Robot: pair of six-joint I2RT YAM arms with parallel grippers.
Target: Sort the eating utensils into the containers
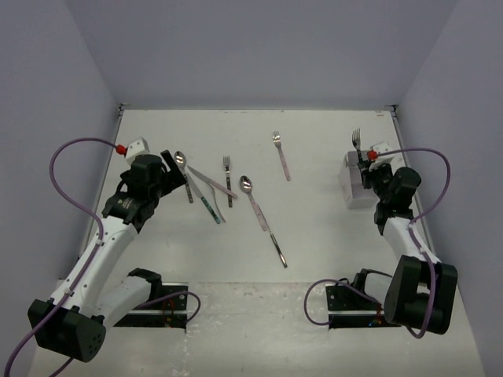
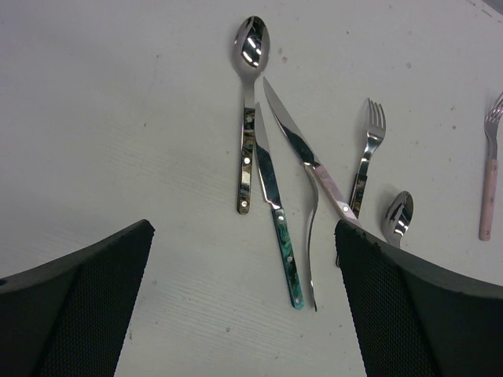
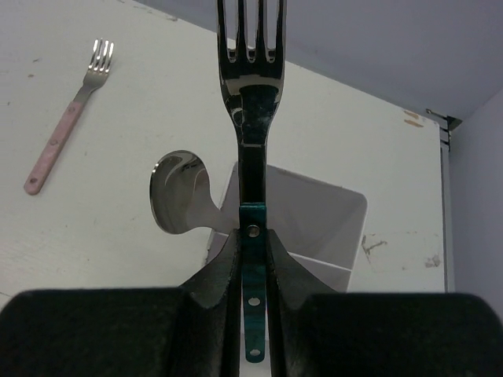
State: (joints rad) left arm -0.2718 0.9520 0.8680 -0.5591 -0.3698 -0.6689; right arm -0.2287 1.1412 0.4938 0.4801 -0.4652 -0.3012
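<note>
**One fork at the boxes, most of the cutlery still on the table**

The right gripper (image 3: 252, 236) is clamped on the teal handle of a fork (image 3: 251, 71), which it holds tines-up just above the white containers (image 3: 322, 216) at the far right of the table (image 1: 322, 236). The rounded bowl of a spoon (image 3: 177, 192) shows against the left wall of the boxes. It seems to be lodged there already, though the wrist view does not show which compartment it is in.

On the left, the left gripper (image 2: 244, 236) hangs with its jaws spread wide and nothing between them, just to the left of a loose cluster of utensils. The cluster holds a dark-handled spoon (image 2: 248, 102), a teal-handled knife (image 2: 277, 220) and a pink-handled knife (image 2: 306, 153), the two knives lying close together. A plain fork (image 2: 368, 153) lies just to their right, and a second spoon (image 2: 397, 216) lies right of that. A pink-handled fork (image 1: 281, 157) lies apart, far and centre.

Judged from this, the sorting is at an early stage. At most one piece is in the boxes and one is about to go in, while at least six lie on the table, well away from the containers.
</note>
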